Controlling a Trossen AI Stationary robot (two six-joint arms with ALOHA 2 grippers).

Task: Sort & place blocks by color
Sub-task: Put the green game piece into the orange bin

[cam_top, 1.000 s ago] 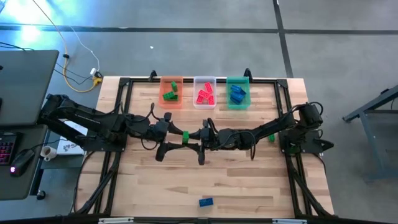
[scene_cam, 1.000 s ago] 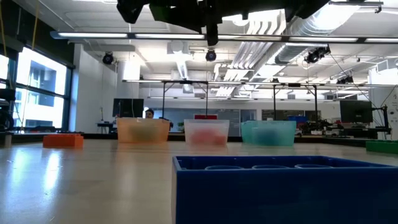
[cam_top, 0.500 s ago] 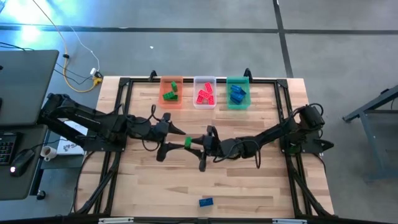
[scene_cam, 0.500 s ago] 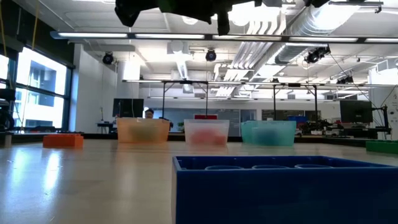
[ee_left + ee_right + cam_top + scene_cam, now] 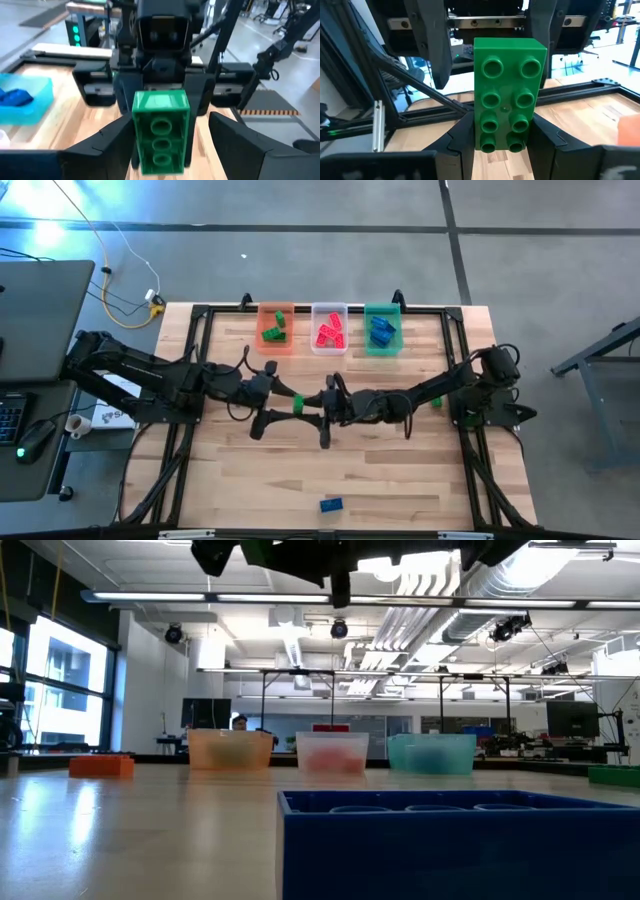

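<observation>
A green block (image 5: 297, 403) hangs above the table's middle, where my two grippers meet head-on. My right gripper (image 5: 312, 403) comes from the right and is shut on the block (image 5: 509, 95). My left gripper (image 5: 288, 404) comes from the left and is open. Its fingers (image 5: 102, 147) stand on either side of the block (image 5: 161, 132), with a gap showing. A blue block (image 5: 331, 505) lies near the front edge and fills the low view's foreground (image 5: 450, 845). Another green block (image 5: 436, 401) lies on the table at the right. My right gripper pinches the green block's two long narrow sides at its lower end (image 5: 485, 140) between its two fingers (image 5: 462, 137). The fingers come level from the table's right. The block stands upright above them, clear of the table, studs toward my right arm, hollow underside (image 5: 161, 145) toward my left.
Three bins stand in a row at the far edge: an orange bin (image 5: 276, 340) with green blocks, a clear bin (image 5: 329, 345) with red blocks, and a green bin (image 5: 382, 348) with blue blocks. An orange block (image 5: 101, 766) lies at the far left in the low view.
My right gripper, with the green block, has shifted a little toward the table's near edge and right, then come back to about where it was, between my left gripper's fingers. The block has stayed upright in the hold.
</observation>
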